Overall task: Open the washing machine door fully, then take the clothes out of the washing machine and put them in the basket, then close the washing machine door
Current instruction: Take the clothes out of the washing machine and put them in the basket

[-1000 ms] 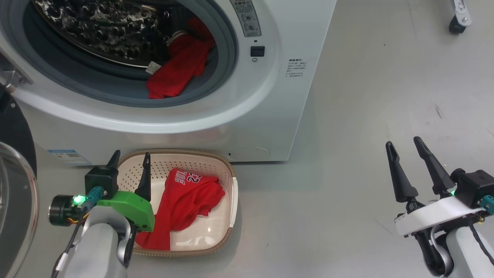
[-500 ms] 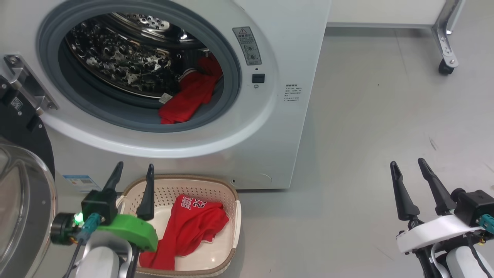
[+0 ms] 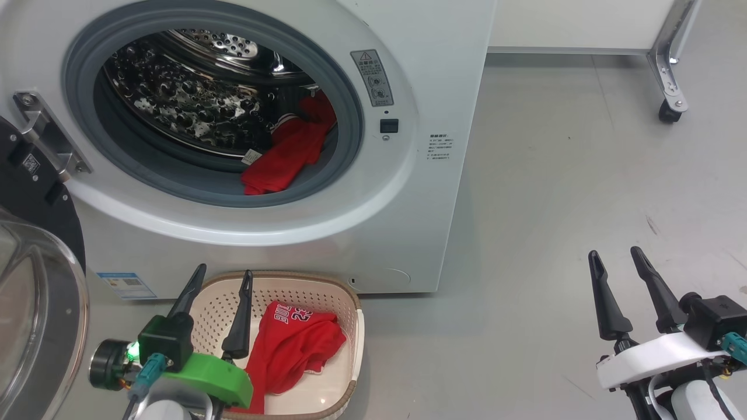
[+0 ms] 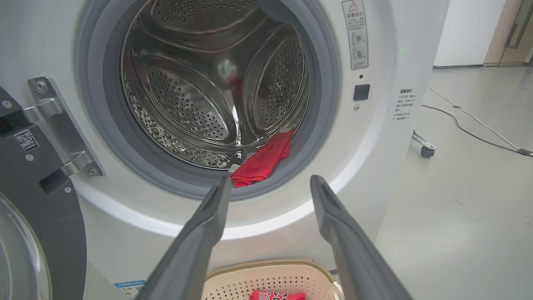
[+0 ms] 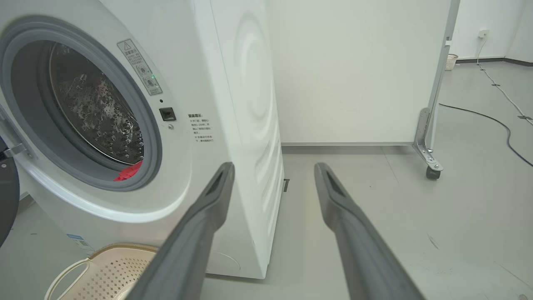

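**Front-loader with its load partly moved to the basket.** The large round glossy black door with a bulging clear glass window (image 3: 35, 326) stands swung wide at the left of the big white front-loading washing machine (image 3: 420, 233).

1 bright red fabric garment (image 3: 286, 157) lies low at the right of the perforated steel drum (image 3: 175, 99). Its lower end is draped out onto the grey rubber seal (image 3: 192, 189), and a small white tag (image 3: 252, 156) shows at its left edge. A red jersey with white lettering and the number 23 (image 3: 297, 344) lies crumpled in the small cream perforated plastic basket with a brown woven-look rim (image 3: 327, 280), which sits on the grey floor (image 3: 554, 175) just in front of the machine.

The left gripper (image 3: 224, 270) hovers over the basket's left end. Its 2 long dark fingers are spread apart, hold nothing and point toward the drum mouth. The right gripper (image 3: 614, 252) hangs well apart to the right, likewise spread and empty.

**Handling.** The garment in the drum looks light, thin and limp. It will probably sag and trail when lifted and could drag on the seal's lip. The bunched fold lying on the seal seems the best hold, since several layers can be pinched there. The flat cloth against the steel offers less to grip.
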You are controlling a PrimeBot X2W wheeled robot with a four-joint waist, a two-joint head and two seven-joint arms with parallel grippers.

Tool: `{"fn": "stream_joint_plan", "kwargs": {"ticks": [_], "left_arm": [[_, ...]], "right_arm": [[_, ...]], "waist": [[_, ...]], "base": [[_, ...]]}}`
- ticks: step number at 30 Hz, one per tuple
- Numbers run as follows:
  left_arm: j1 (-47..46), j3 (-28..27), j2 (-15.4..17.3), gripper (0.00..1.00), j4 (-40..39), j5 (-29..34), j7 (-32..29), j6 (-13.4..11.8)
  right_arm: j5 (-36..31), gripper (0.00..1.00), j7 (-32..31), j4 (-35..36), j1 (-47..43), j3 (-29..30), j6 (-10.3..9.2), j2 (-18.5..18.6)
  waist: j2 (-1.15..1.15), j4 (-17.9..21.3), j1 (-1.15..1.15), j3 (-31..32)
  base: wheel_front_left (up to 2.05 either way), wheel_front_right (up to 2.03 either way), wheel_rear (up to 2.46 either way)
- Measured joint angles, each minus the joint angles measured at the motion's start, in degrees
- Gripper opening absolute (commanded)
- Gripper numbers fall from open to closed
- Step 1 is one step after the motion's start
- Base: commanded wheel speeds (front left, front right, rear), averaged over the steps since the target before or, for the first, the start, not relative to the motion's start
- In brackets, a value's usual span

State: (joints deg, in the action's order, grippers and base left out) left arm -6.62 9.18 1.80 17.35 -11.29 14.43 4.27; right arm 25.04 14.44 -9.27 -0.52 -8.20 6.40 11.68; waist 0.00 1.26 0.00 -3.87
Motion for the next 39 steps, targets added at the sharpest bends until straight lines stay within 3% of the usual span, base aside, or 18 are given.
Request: {"fn": "stream_joint_plan", "kwargs": {"ticks": [39], "left_arm": [[6.08,0.13,0.22,1.0,-7.35,0.4,0.01,-1.22]], "right_arm": [[-1.01,1.0,0.0,0.66,-1.19,0.16,0.02,-0.9]], "waist": [[0.0,0.21,0.0,-0.27]], "base": [[0.0,0.0,0.0]]}}
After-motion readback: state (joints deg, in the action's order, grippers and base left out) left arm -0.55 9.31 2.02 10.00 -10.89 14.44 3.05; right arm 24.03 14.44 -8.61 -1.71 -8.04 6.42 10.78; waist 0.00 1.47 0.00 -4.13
